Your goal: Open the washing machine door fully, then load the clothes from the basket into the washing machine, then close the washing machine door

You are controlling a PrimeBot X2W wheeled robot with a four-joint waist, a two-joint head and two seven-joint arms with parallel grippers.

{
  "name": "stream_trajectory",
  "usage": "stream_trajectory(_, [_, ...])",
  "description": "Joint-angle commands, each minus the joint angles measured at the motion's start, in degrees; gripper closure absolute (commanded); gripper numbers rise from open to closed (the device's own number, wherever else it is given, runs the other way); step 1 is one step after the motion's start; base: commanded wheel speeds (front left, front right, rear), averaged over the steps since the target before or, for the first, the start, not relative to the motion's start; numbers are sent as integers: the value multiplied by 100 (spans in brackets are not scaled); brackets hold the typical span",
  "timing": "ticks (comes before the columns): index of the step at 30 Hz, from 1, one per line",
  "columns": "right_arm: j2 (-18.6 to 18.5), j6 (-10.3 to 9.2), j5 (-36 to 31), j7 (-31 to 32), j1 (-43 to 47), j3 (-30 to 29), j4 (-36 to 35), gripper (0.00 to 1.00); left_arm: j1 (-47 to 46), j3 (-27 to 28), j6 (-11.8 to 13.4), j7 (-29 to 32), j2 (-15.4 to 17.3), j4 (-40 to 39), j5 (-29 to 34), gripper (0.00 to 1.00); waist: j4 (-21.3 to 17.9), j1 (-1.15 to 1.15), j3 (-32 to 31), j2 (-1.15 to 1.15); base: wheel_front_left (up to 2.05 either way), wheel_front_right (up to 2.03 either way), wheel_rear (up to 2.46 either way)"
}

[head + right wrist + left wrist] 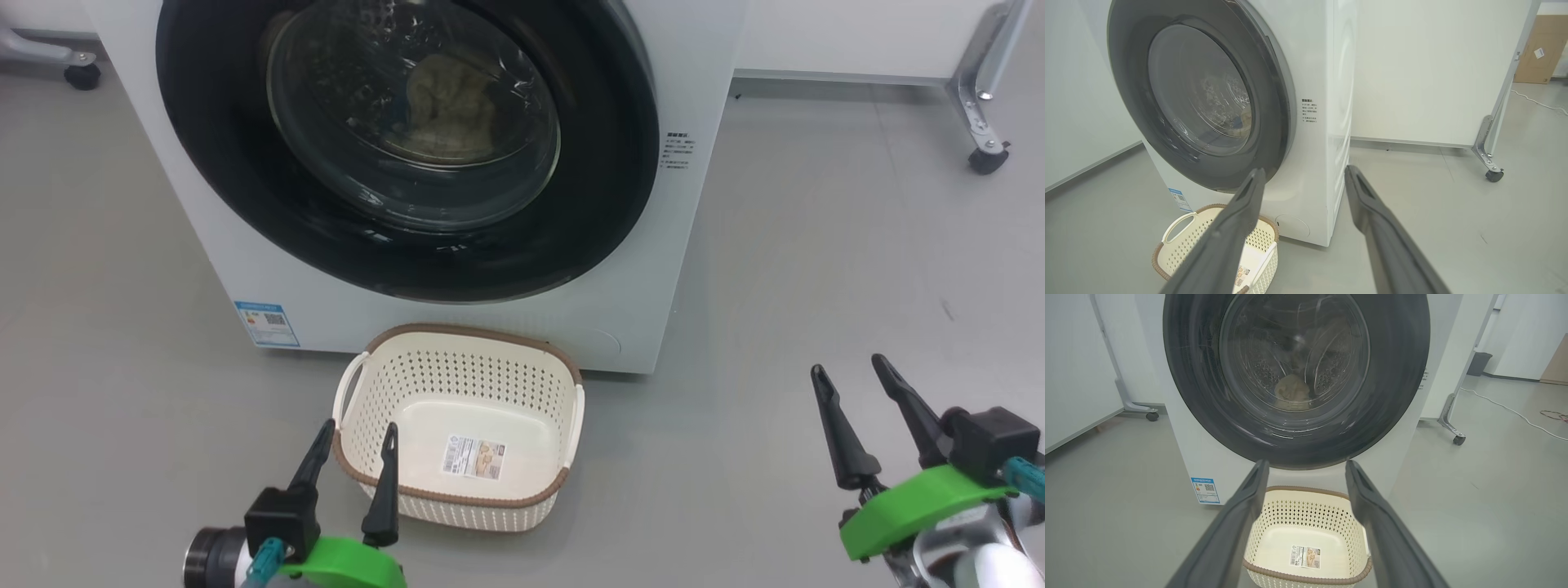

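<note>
The washing machine stands in front of me, and the washing machine door lies shut against its front. Through the glass a pale yellow heap of clothes rests in the drum, and it shows again as clothes in the left wrist view. On the floor below the door stands the basket, with just a sticker on its floor. My left gripper hangs open over the basket's near left rim, holding nothing. My right gripper is open above bare floor to the right of the machine, also holding nothing.
White panels on wheeled metal legs stand behind the machine, with castors at the far left and far right. A thin cable runs over the grey floor to the right. A blue label marks the machine's lower left corner.
</note>
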Motion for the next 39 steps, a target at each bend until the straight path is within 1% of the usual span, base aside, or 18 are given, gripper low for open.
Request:
stream_trajectory(1, [-21,-8,23,39,-39,49,-379,0,-103,193,28,-56,92,-196,-55,0,-27,0,-14,0,0,0,0])
stream_trajectory(8, [-18,-8,238,251,560,-164,-1032,0,-27,210,96,-50,148,-253,-84,0,-116,0,-25,0,0,0,0])
stream_trajectory(13, [-18,-8,370,306,787,-296,-1211,0,21,221,109,-38,180,-301,-122,0,-153,0,-31,0,0,0,0])
stream_trajectory(21, [-18,-8,428,339,887,-346,-1316,0,21,181,133,2,224,-376,-133,0,-176,0,25,0,0,0,0])
stream_trajectory(39, [-17,-8,459,344,883,-306,-1265,0,16,123,229,-3,275,-436,-159,0,-163,0,81,0,0,0,0])
